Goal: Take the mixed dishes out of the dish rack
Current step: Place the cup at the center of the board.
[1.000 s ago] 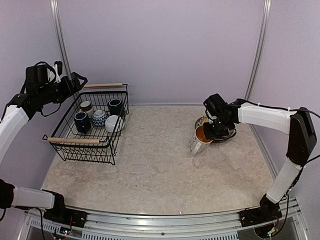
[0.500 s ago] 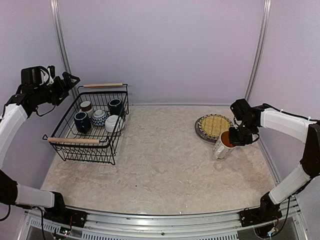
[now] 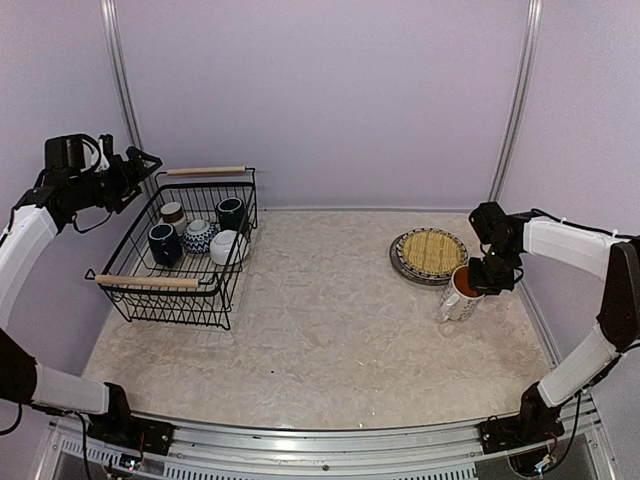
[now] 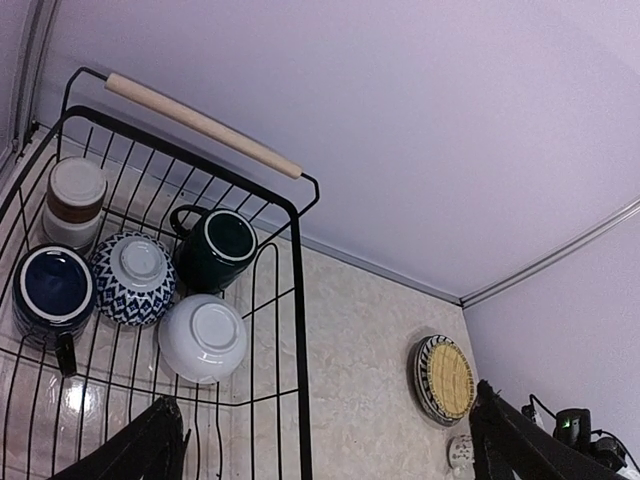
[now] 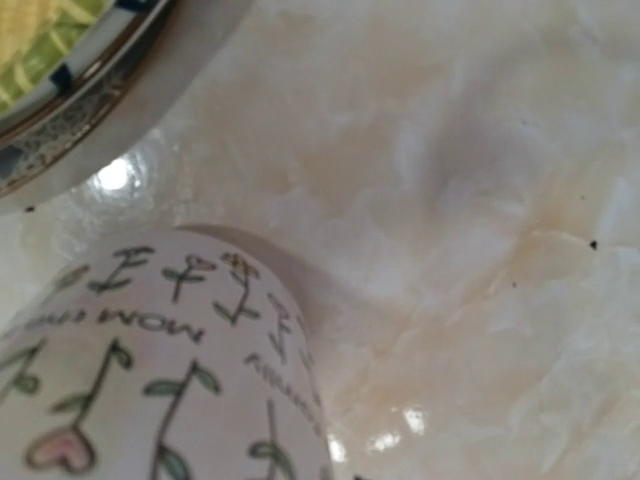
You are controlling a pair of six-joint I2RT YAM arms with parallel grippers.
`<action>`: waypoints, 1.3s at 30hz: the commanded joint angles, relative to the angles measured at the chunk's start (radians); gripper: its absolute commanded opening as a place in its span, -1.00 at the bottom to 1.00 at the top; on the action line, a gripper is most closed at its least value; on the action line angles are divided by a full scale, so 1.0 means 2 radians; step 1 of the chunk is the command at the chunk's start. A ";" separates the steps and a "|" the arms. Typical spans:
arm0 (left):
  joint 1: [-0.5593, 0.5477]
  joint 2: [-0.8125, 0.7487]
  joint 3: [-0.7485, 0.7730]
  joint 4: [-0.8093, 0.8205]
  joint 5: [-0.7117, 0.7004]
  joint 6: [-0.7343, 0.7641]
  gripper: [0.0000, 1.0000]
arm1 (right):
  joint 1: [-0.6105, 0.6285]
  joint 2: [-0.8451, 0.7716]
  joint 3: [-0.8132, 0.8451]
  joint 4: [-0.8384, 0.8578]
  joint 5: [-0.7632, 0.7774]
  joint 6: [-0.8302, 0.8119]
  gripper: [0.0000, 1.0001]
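Observation:
The dish rack (image 3: 215,297) stands at the left and holds a dark blue mug (image 3: 164,243), a blue-patterned cup (image 3: 199,236), a white bowl (image 3: 227,246), a dark mug (image 3: 231,213) and a small brown-white cup (image 3: 173,212). My left gripper (image 3: 143,164) hovers open and empty above the rack's far left corner. The left wrist view looks down on the same dishes, such as the bowl (image 4: 202,338). My right gripper (image 3: 484,277) is shut on the rim of the white orange-lined mug (image 3: 458,297), tilted low at the table. The mug fills the lower left of the right wrist view (image 5: 150,380); the fingers are hidden there.
The yellowish woven-look plate (image 3: 432,250) lies on the striped plate (image 3: 398,262), just left of and behind the mug. The plate edge shows in the right wrist view (image 5: 90,90). The right wall's rail runs close behind my right arm.
My right arm carried the mug from the plates' left front round to their right front and lowered it. My left gripper drew back left from the rack handle, then held still.

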 commanded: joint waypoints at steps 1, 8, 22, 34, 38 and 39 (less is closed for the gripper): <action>0.006 0.003 0.001 -0.008 0.009 -0.001 0.88 | -0.006 0.002 -0.008 0.028 0.009 0.006 -1.00; 0.005 0.013 0.006 -0.018 0.012 0.004 0.88 | -0.008 0.009 -0.006 0.033 0.008 0.008 -0.73; 0.003 0.076 0.051 -0.084 0.028 0.015 0.87 | -0.007 -0.048 0.012 0.017 -0.005 -0.012 0.30; 0.000 0.099 0.049 -0.097 -0.026 0.027 0.80 | -0.004 -0.191 -0.030 0.054 0.021 -0.018 1.00; 0.005 0.107 0.055 -0.106 -0.064 0.040 0.80 | -0.005 -0.240 -0.066 0.094 0.027 -0.004 1.00; 0.009 0.111 0.058 -0.111 -0.073 0.044 0.80 | -0.005 -0.248 -0.073 0.107 0.016 -0.004 1.00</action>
